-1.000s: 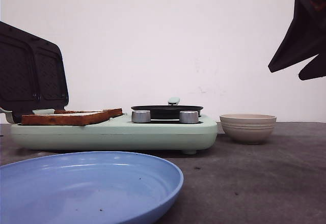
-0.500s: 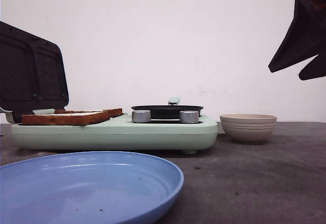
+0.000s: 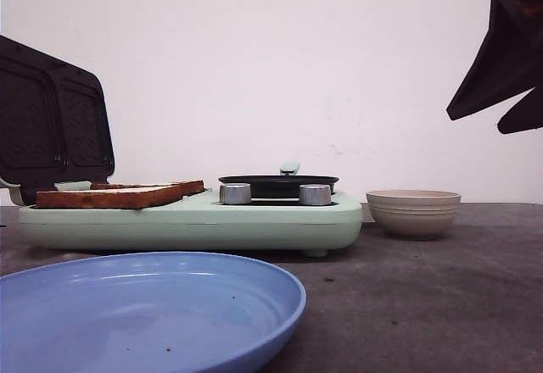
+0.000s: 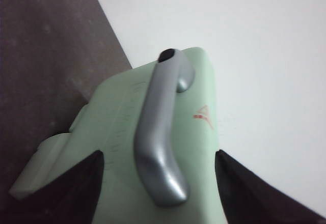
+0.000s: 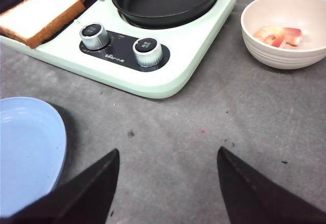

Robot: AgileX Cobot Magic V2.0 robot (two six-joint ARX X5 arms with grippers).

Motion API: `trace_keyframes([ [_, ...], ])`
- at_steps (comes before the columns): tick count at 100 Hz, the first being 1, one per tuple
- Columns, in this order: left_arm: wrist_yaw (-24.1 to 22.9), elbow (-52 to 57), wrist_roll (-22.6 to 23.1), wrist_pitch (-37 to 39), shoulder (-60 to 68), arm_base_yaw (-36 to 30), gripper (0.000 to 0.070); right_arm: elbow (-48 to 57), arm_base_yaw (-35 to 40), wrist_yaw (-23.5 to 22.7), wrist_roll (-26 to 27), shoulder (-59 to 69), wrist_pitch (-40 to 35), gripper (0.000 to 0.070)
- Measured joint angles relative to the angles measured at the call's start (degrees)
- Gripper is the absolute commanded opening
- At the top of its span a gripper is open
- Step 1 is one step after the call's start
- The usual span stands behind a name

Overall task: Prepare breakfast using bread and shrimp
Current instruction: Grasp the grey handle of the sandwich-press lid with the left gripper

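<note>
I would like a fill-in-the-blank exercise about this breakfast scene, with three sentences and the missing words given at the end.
1. The shrimp lies inside the beige ____.
2. The two slices of bread rest on the open sandwich plate, beside the empty black ____ on the green cooker.
3. The plate nearest the front camera has the colour ____.

Missing words: bowl; pan; blue

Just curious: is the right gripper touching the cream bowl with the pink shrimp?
Apart. In the right wrist view the right gripper hangs open above bare table, clear of the cream bowl.
</note>
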Motion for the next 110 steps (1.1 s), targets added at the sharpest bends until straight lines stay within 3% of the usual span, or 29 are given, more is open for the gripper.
trace_keyframes([
  [85, 1.5, 0.6, 0.3, 6.9, 5.7, -2.1, 0.0344, 0.0, 0.0, 0.0, 0.8, 0.0, 0.0, 0.0369],
  [98, 1.5, 0.6, 0.0, 8.2, 6.2, -2.8, 0.0224, 0.0, 0.0, 0.0, 1.0, 0.0, 0.0, 0.0369],
  [106, 1.4, 0.6, -0.2, 9.7, 6.2, -3.0, 0.0211, 0.0, 0.0, 0.0, 1.0, 0.0, 0.0, 0.0369],
  [110, 1.4, 0.6, -0.4, 9.8, 6.2, -3.0, 0.0172, 0.0, 0.0, 0.0, 1.1, 0.0, 0.0, 0.0369],
])
